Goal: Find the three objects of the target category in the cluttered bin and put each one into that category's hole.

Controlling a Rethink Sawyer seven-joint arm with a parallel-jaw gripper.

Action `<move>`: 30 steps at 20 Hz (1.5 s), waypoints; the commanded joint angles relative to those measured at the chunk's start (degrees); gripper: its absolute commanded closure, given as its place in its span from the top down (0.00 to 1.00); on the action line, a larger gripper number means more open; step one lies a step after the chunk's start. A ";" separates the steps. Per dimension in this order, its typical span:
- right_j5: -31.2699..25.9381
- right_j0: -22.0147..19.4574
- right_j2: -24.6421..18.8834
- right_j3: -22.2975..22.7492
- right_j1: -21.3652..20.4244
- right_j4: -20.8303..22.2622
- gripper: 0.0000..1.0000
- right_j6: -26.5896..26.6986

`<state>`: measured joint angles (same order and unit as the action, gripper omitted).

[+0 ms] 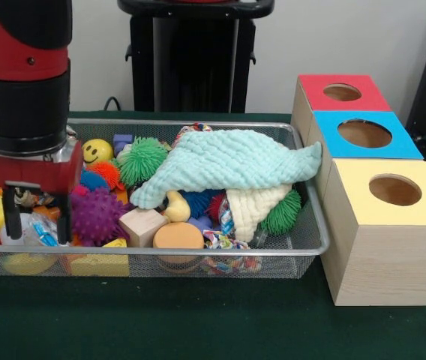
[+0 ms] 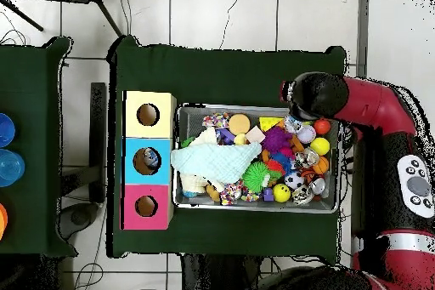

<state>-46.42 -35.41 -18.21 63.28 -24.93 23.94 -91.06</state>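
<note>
You see the gripper (image 1: 37, 214) above the bin (image 1: 198, 253) near the worktop's end, jaws released over small toys, probably to dig for a target

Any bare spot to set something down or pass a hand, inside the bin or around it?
Inside the bin, none: toys cover the floor, the mint cloth drapes over the middle, and the gripper hovers above one end. Free room is the green table along the bin's camera-side rim in the front view.
</note>
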 commanded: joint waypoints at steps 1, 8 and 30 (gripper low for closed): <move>-0.88 -1.32 -3.18 -1.78 4.46 2.83 1.00 10.49; -2.03 -0.97 -3.10 -1.37 3.40 2.10 1.00 10.39; -1.43 -3.91 -1.91 12.35 -5.89 2.55 1.00 9.08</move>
<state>-46.42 -38.20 -18.18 69.34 -29.60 24.26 -91.06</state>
